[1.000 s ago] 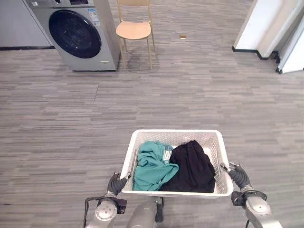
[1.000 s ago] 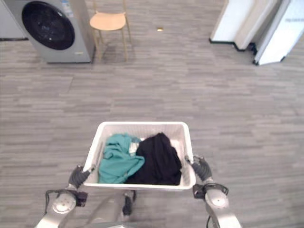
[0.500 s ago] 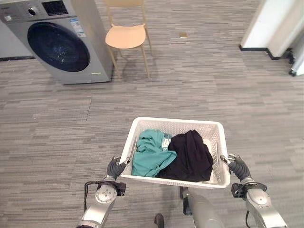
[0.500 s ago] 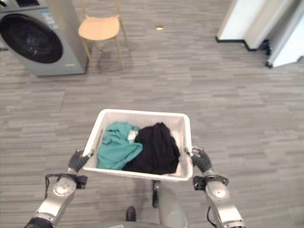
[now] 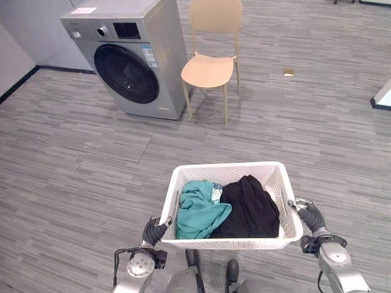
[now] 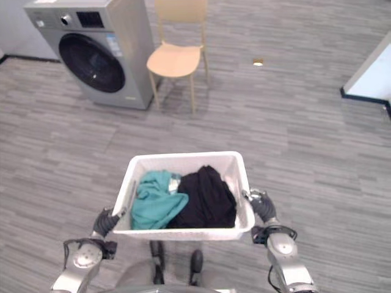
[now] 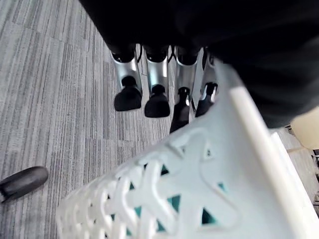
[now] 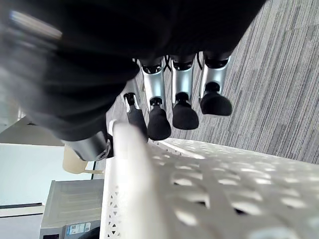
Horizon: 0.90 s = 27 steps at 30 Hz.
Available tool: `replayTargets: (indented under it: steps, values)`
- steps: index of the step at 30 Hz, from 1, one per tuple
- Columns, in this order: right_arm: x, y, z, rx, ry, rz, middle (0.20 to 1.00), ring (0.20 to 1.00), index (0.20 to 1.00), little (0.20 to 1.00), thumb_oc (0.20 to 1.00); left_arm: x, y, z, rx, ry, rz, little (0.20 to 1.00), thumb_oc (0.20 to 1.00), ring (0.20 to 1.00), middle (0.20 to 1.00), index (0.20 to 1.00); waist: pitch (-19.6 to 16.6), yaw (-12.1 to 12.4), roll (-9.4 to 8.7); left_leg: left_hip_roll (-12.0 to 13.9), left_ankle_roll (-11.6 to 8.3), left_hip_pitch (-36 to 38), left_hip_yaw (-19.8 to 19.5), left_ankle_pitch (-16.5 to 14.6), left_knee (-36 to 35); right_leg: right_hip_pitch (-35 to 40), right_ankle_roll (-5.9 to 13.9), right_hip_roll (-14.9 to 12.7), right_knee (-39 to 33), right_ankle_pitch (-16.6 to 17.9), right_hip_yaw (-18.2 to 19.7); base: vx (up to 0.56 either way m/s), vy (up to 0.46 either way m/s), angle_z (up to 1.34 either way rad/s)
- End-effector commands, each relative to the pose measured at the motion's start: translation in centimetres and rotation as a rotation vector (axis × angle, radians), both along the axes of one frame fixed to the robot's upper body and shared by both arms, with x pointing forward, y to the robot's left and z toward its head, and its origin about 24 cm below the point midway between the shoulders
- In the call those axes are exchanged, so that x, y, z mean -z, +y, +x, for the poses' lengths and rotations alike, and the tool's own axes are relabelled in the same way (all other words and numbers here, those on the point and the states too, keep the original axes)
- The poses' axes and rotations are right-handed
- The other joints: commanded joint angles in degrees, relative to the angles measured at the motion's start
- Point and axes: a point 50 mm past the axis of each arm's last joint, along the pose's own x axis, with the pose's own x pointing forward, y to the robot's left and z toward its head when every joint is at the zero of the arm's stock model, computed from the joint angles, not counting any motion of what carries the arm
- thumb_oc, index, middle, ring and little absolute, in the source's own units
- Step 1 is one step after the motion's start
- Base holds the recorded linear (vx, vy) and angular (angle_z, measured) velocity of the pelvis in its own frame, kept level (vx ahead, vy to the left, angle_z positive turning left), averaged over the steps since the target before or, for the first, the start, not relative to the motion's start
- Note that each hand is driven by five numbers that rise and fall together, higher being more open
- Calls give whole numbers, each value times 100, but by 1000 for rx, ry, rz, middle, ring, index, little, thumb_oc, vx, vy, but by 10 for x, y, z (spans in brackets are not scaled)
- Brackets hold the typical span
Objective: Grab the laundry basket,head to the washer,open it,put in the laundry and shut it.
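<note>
White laundry basket (image 5: 278, 183) held off floor between both hands, teal garment (image 5: 198, 210) and black garment (image 5: 249, 207) inside. Left hand (image 5: 153, 232) curled fingers (image 7: 128, 94) under left rim; right hand (image 5: 310, 217) curled fingers (image 8: 158, 119) under right rim. Washer (image 5: 134, 58) ahead (door closed), beside wooden chair (image 5: 211, 64).

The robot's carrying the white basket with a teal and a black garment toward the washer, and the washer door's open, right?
Not quite: the washer door is shut, as the left eye view shows. Both hands, left hand and right hand, carry the white basket with teal garment and black garment.
</note>
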Motion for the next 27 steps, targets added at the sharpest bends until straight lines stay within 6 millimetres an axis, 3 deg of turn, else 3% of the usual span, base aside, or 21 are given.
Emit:
replayTargets:
  steps: [1, 2, 6, 7, 8, 9, 12, 13, 14, 15, 16, 19, 20, 22, 23, 25, 26, 27]
  values:
    - [-23, -2, 7, -16, -135, -18, 200, 200, 200, 200, 200, -41, -12, 26, 42, -252, -90, 200, 200, 200, 200, 200, -163, 180, 120, 194, -147, -142, -80, 467, -367, 412, 616, -557, 442, -990, 187, 528, 283, -19]
    - [-25, 0, 9, -26, -142, -16, 200, 200, 200, 200, 200, -41, -11, 25, 38, -251, -92, 200, 200, 200, 200, 200, -210, 240, 147, 347, -217, -320, -104, 611, -393, 681, 658, -626, 537, -1177, 327, 526, 283, -16]
    - [-26, 6, 11, -37, -152, 1, 200, 200, 200, 200, 200, -40, -9, 24, 46, -245, -85, 200, 200, 200, 200, 200, -322, 347, 156, 371, -175, -254, -56, 796, -212, 976, 788, -822, 617, -1282, 472, 572, 349, -20]
    - [-24, 11, 11, -48, -148, 11, 200, 200, 200, 200, 200, -41, -8, 25, 65, -241, -71, 200, 200, 200, 200, 200, -407, 353, 20, 208, -90, -326, -37, 621, 369, 1016, 930, -1112, 936, -1106, 501, 490, 347, -24]
    - [-25, 14, 12, -61, -154, 18, 200, 200, 200, 200, 200, -41, -7, 25, 70, -239, -60, 200, 200, 200, 200, 200, -437, 362, -10, 165, -10, -295, 1, 500, 481, 858, 976, -1202, 1230, -921, 568, 686, 558, -13]
    - [-27, 22, 16, -90, -170, 29, 200, 200, 200, 200, 200, -44, -3, 27, 74, -248, -35, 200, 200, 200, 200, 200, -442, 363, -85, -1, 196, -155, 89, 196, 566, 483, 1015, -1414, 1946, -422, 718, 428, 433, -8]
    - [-29, 33, 21, -134, -179, 35, 200, 200, 200, 200, 200, -48, 4, 30, 75, -257, -11, 200, 200, 200, 200, 200, -383, 345, -85, -171, 428, 222, 247, -138, 552, -73, 964, -1618, 2715, 153, 625, 307, 302, -28]
    - [-29, 34, 22, -146, -178, 29, 200, 200, 200, 200, 200, -49, 4, 30, 82, -260, -7, 200, 200, 200, 200, 200, -369, 312, -67, -240, 465, 406, 243, -223, 452, -281, 919, -1491, 2801, 86, 683, 391, 298, 7]
    - [-32, 33, 22, -154, -187, 21, 200, 200, 200, 200, 200, -50, 4, 30, 88, -263, -11, 200, 200, 200, 200, 200, -323, 220, 33, -317, 528, 695, 189, -352, 294, -721, 870, -1165, 2885, -165, 651, 502, 305, 9]
    - [-35, 34, 24, -157, -200, 27, 200, 200, 200, 200, 200, -50, 2, 31, 92, -264, -11, 200, 200, 200, 200, 200, -225, 94, 94, -399, 550, 1008, 157, -514, 192, -1020, 806, -972, 2663, -511, 463, 601, 281, 15]
    - [-35, 34, 24, -157, -199, 33, 200, 200, 200, 200, 200, -47, 0, 29, 92, -253, -23, 200, 200, 200, 200, 200, -136, -23, 119, -491, 564, 1293, 79, -659, 133, -1336, 796, -726, 2288, -545, 422, 542, 159, 19]
    - [-33, 30, 20, -150, -188, 36, 200, 200, 200, 200, 200, -47, -3, 29, 90, -263, -35, 200, 200, 200, 200, 200, -60, -178, 60, -738, 530, 1768, -136, -936, 75, -1645, 890, -527, 1032, -93, 172, 461, 12, 65]
    - [-32, 31, 20, -151, -186, 39, 200, 200, 200, 200, 200, -49, -4, 31, 89, -272, -38, 200, 200, 200, 200, 200, -48, -188, 56, -769, 510, 1863, -178, -1014, 102, -1684, 919, -566, 837, 17, 12, 579, -104, 96]
    - [-27, 28, 13, -144, -167, 46, 200, 200, 200, 200, 200, -48, -7, 30, 99, -275, -47, 200, 200, 200, 200, 200, -161, -266, 27, -844, 466, 2100, -341, -1300, 233, -1521, 861, -574, 608, 161, 139, 531, -169, 73]
    - [-27, 24, 12, -131, -165, 38, 200, 200, 200, 200, 200, -46, -10, 29, 103, -270, -53, 200, 200, 200, 200, 200, -268, -289, 76, -728, 306, 2127, -347, -1337, 491, -1371, 784, -601, 620, 200, 92, 457, -188, 44]
    - [-30, 20, 14, -122, -177, 31, 200, 200, 200, 200, 200, -44, -11, 29, 90, -267, -73, 200, 200, 200, 200, 200, -286, -301, 145, -462, 38, 1880, -294, -1003, 1449, -1061, 658, -547, 559, 153, 31, 309, -176, 71]
    - [-30, 21, 14, -122, -178, 32, 200, 200, 200, 200, 200, -45, -11, 29, 90, -267, -72, 200, 200, 200, 200, 200, -296, -309, 128, -477, 40, 1849, -301, -987, 1461, -1078, 655, -563, 548, 170, 27, 229, -189, 71]
    - [-31, 17, 14, -112, -178, 28, 200, 200, 200, 200, 200, -42, -11, 26, 80, -256, -87, 200, 200, 200, 200, 200, -259, -267, 70, -322, -63, 1465, -252, -618, 2371, -819, 504, -530, 499, 32, 82, 187, -153, 30]
